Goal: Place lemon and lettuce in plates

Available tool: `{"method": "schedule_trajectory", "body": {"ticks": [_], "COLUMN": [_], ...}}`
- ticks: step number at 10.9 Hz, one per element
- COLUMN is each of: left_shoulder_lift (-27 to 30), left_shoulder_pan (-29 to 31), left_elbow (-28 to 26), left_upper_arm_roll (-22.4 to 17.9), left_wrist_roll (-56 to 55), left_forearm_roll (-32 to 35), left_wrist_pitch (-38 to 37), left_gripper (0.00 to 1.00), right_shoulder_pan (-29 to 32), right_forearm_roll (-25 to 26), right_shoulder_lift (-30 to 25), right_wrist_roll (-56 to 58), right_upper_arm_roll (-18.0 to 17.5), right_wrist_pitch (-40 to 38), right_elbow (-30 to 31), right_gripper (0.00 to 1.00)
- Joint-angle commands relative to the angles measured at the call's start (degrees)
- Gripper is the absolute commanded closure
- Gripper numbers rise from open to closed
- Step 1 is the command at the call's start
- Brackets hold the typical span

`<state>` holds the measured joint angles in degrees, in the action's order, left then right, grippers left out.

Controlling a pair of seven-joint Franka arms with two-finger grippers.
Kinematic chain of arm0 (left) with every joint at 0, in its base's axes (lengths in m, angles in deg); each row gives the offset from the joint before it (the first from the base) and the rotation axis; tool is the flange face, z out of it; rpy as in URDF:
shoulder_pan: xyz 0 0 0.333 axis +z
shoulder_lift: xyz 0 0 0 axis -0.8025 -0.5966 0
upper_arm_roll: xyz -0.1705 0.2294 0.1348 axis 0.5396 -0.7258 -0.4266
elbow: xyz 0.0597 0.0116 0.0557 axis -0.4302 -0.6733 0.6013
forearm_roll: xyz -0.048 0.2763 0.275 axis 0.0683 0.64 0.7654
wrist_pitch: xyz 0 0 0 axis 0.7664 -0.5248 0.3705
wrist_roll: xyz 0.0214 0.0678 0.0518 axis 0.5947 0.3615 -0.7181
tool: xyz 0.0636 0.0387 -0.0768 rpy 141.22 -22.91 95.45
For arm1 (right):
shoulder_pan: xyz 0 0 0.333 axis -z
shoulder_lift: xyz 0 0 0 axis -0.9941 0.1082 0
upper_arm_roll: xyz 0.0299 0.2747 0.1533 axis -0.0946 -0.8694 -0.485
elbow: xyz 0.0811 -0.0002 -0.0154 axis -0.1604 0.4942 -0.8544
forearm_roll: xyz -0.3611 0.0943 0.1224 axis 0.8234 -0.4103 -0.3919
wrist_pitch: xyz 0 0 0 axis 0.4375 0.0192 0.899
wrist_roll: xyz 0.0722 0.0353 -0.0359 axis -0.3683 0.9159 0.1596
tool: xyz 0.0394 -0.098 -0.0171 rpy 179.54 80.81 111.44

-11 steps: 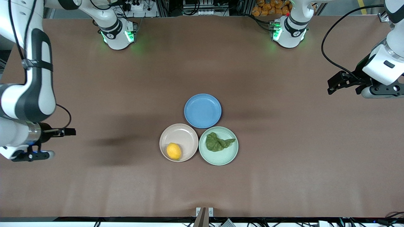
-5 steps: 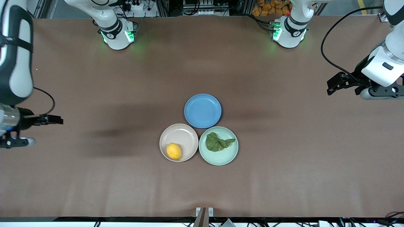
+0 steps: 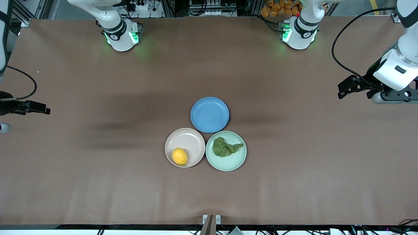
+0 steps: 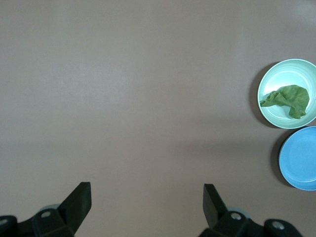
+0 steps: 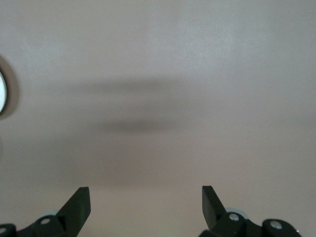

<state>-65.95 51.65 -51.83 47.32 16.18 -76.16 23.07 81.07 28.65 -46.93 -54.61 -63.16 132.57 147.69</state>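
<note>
Only the front view shows the lemon (image 3: 180, 156); the lettuce (image 3: 225, 147) tail points toward my left gripper (image 4: 147, 207), which, like my right gripper (image 5: 146, 205), is spread wide, empty.

Non-task items: blue plate (image 3: 209, 114), empty, sitting flat on the brown table (image 3: 294, 169) mid-table. It also shows at the edge of the left wrist view (image 4: 299, 158), well apart from that tool, partly cut off. At the table's top edge there's a pile of orange objects (image 3: 279, 7); can't tell what they are.
</note>
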Motion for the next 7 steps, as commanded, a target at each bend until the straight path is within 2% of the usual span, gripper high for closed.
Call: {"method": "schedule_trajectory", "body": {"ticks": [1,2,5,7], "left_shoulder_lift": [0.14,0.23,0.41,0.50], "left_shoulder_pan": [-0.04,-0.04,0.14,0.31], "left_elbow": [0.33,0.33,0.33,0.33], "left_upper_arm_roll": [0.07,0.07,0.07,0.07], "left_wrist_roll": [1.15,1.15,1.41,1.41], "left_forearm_roll": [1.30,1.30,1.30,1.30], "left_wrist_pitch": [-0.45,-0.54,-0.54,-0.54], "left_gripper": [0.00,0.00,0.00,0.00], "right_shoulder_pan": [7.88,8.43,8.08,8.08], "right_forearm_roll": [5.43,6.24,6.25,6.25], "right_shoulder_lift": [-5.43,-5.79,-7.63,-8.07], "right_wrist_roll": [-8.96,-12.03,-12.94,-12.85], "right_upper_arm_roll": [-12.91,-15.05,-16.21,-16.12], "right_wrist_pitch": [0.61,0.53,0.27,-2.54], "right_elbow": [4.44,4.26,3.21,0.23], "right_gripper": [0.00,0.00,0.00,0.00]}}
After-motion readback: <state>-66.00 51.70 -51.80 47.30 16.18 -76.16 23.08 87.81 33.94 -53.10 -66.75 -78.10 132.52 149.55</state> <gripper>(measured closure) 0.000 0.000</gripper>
